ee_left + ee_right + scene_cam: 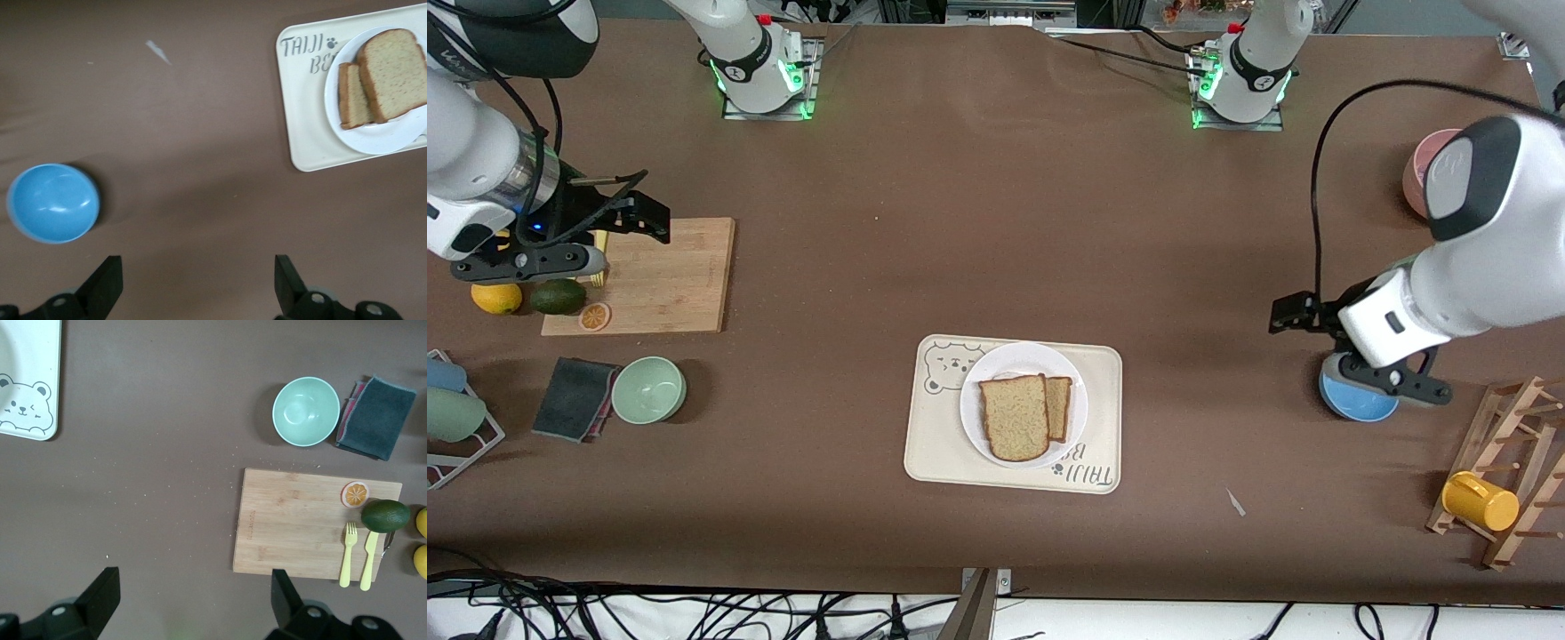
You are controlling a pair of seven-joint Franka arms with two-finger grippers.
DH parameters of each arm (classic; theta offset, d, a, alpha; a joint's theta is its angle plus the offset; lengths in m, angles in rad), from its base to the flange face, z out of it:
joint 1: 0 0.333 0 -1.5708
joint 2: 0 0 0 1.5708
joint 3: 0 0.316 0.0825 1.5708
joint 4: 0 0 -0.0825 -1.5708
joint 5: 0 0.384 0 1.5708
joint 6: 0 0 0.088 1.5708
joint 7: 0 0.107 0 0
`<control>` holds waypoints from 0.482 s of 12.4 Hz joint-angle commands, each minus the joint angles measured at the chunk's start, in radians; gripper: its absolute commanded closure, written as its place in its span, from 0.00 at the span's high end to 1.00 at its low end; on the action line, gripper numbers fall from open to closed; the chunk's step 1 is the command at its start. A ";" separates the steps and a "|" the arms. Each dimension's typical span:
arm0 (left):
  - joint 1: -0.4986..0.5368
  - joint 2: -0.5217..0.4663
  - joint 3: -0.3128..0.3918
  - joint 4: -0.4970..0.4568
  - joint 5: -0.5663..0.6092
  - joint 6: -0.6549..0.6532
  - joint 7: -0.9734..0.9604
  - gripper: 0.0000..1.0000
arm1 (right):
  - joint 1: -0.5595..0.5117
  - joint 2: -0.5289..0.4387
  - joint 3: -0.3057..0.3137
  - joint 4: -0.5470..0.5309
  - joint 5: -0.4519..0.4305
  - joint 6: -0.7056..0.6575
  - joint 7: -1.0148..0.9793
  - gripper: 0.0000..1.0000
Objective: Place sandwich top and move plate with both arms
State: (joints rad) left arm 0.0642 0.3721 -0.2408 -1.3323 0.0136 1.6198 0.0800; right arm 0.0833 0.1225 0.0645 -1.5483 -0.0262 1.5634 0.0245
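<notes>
Nearest the camera, a cream bear-print tray [934,444] lies at the middle of a brown table [996,196]. At nine o'clock from it are a folded dark cloth [572,398], a pale green bowl [648,389] and a wooden cutting board [663,276], with the right gripper [640,213] over the board, fingers apart and empty. On the tray sits the white plate [1005,364]; the sandwich top [1014,416], tan, speckled, brown-crusted, lies flat on it, overlapping a smaller darker slice [1060,407]. At three o'clock the left gripper [1294,313] hangs over the table beside a blue bowl [1356,400], fingers apart and empty.
</notes>
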 commanded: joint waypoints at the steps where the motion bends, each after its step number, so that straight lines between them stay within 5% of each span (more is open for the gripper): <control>1: -0.021 -0.152 0.006 -0.117 0.052 -0.032 -0.049 1.00 | 0.003 -0.009 0.000 -0.010 -0.014 0.007 0.005 1.00; 6: -0.029 -0.324 0.059 -0.251 0.054 -0.009 -0.074 1.00 | 0.003 -0.009 0.000 -0.010 -0.014 0.007 0.005 1.00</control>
State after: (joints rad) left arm 0.0399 0.1188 -0.2278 -1.5185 0.0355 1.5745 0.0117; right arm 0.0833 0.1228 0.0645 -1.5493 -0.0262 1.5635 0.0245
